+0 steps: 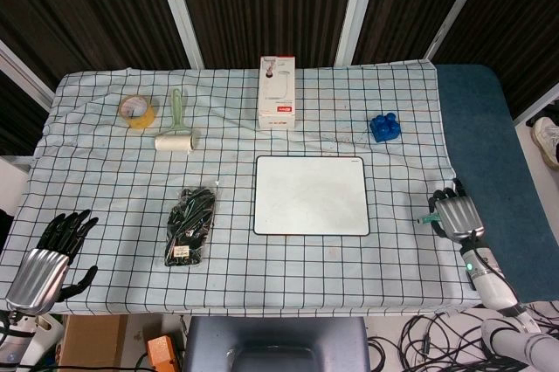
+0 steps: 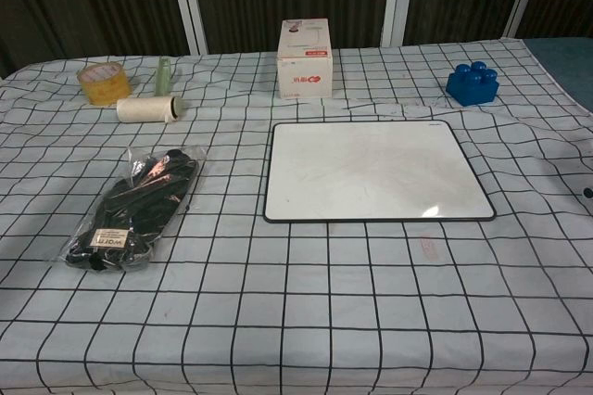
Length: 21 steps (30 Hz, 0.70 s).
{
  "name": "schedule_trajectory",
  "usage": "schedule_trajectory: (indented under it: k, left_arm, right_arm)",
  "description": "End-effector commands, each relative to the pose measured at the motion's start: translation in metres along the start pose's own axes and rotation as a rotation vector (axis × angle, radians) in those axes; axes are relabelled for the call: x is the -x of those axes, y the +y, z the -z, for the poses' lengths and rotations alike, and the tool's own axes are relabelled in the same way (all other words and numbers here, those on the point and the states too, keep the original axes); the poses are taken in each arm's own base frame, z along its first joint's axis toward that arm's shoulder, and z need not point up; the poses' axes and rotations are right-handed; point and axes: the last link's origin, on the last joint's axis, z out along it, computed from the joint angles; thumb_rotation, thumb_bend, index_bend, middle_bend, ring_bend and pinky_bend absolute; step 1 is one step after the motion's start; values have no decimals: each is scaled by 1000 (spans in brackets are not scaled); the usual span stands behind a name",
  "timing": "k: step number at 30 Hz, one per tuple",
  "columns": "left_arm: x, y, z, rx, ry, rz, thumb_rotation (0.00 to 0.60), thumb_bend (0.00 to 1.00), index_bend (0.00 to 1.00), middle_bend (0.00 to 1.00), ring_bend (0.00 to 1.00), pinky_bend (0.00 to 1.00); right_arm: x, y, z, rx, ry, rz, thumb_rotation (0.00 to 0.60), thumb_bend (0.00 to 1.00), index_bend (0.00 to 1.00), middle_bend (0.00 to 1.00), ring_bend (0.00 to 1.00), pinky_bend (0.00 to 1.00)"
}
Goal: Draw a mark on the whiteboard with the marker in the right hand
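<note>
1. While the right robot hand (image 1: 454,211) rests at the tabletop's (image 1: 393,267) right edge, fingers curled, something small and green shows beside it; whether that is the marker I cannot tell.
2. The left robot hand (image 1: 54,250) hangs empty, fingers apart, at the near left corner.
3. The whiteboard (image 1: 311,195) lies flat mid-tabletop, leftward of the right robot hand, which is nearer.

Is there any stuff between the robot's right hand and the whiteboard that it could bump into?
Nothing visible. Only bare checked cloth lies between the right hand and the whiteboard. The blue block sits further back, off that path.
</note>
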Motion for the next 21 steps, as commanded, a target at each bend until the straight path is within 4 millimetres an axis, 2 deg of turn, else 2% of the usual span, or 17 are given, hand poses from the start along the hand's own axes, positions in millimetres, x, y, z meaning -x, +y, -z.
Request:
schedule_trajectory:
  k: [1,21]
  left_arm:
    - [0,-1,-1,-3,-4,2,600,361,0,0,0,30]
    - [2,0,-2,3,-12,0,600,362,0,0,0,31]
  right_arm:
    - [0,0,0,0,1,0,600,303,469,287,191,64]
    - [5,-1,-2,-2,-6,11,600,303,529,320,212,70]
